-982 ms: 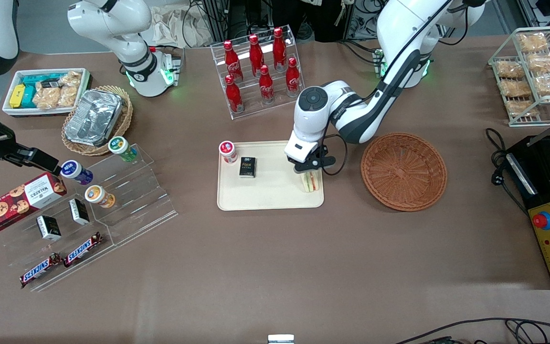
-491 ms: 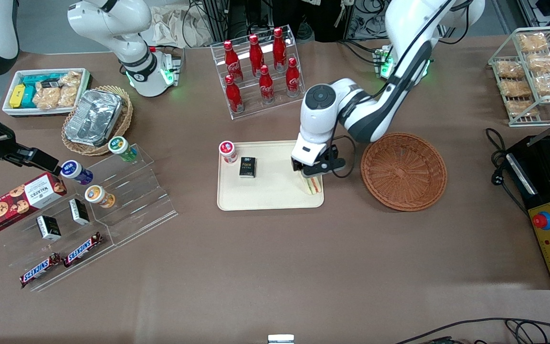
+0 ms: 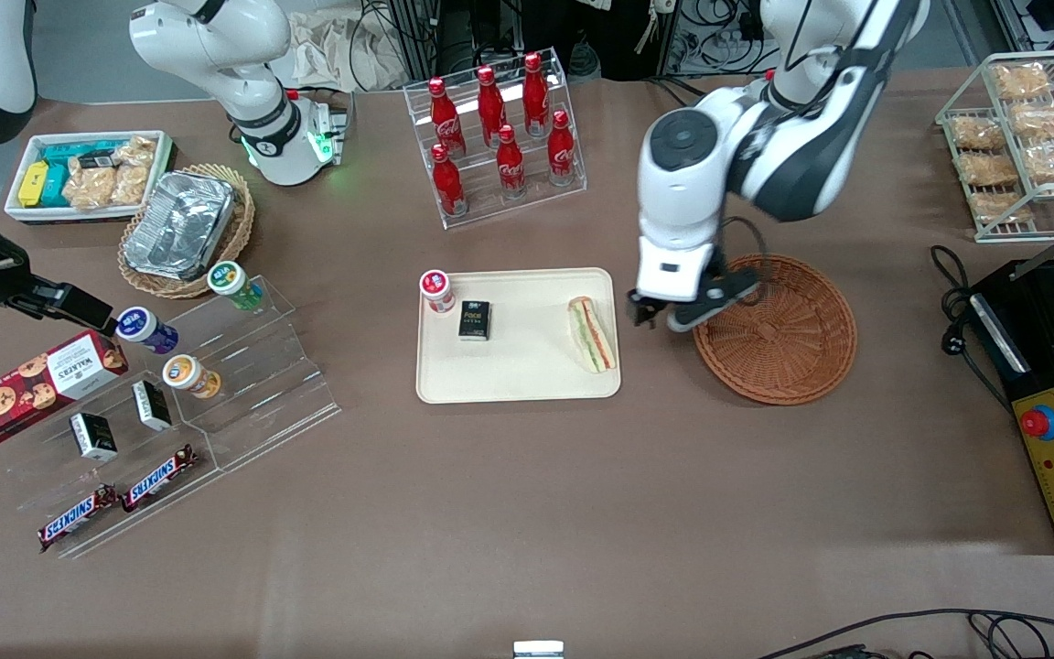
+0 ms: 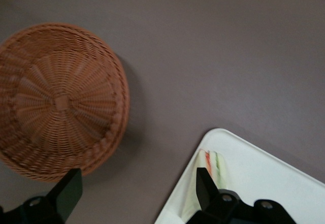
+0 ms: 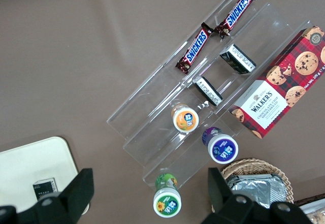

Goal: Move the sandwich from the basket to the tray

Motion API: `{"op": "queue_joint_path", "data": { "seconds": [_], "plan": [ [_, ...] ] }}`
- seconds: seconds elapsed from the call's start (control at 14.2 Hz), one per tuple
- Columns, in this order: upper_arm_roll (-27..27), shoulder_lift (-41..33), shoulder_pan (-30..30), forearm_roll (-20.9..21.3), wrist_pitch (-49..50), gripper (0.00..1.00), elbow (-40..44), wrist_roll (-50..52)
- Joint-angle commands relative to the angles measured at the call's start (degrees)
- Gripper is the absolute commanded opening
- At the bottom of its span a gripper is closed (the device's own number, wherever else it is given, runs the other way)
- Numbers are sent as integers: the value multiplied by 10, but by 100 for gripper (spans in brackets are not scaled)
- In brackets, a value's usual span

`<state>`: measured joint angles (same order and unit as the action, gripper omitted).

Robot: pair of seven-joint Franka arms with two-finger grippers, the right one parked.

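Sandwich [image 3: 592,334] lies flat on the tray [image 3: 518,380], at the tray end closest to the jaws, clear of them. Tray also carries a black box [image 3: 474,320] and a red-capped tub [image 3: 436,291], both further from the jaws, toward the parked arm's end. Jaws of the left gripper [image 3: 664,316] hang apart w/ nothing between them, raised over bare tabletop [image 3: 527,513] between tray edge and basket [image 3: 774,329]. Wrist cam: both fingers [image 4: 66,193] wide apart, basket [image 4: 61,99] empty, sandwich [image 4: 210,165] just inside the tray [image 4: 264,183] corner. Cola bottle rack [image 3: 495,137] stands farther from the front cam than the jaws.
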<state>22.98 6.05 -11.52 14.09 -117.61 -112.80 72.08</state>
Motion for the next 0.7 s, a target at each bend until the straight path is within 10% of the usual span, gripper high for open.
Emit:
{"op": "queue_joint_path", "data": {
  "seconds": [0.0,0.63],
  "plan": [
    [4,-45,60,-53,46,100,6,-88],
    [1,-73,228,-101,287,100,150,-551]
  ]
}}
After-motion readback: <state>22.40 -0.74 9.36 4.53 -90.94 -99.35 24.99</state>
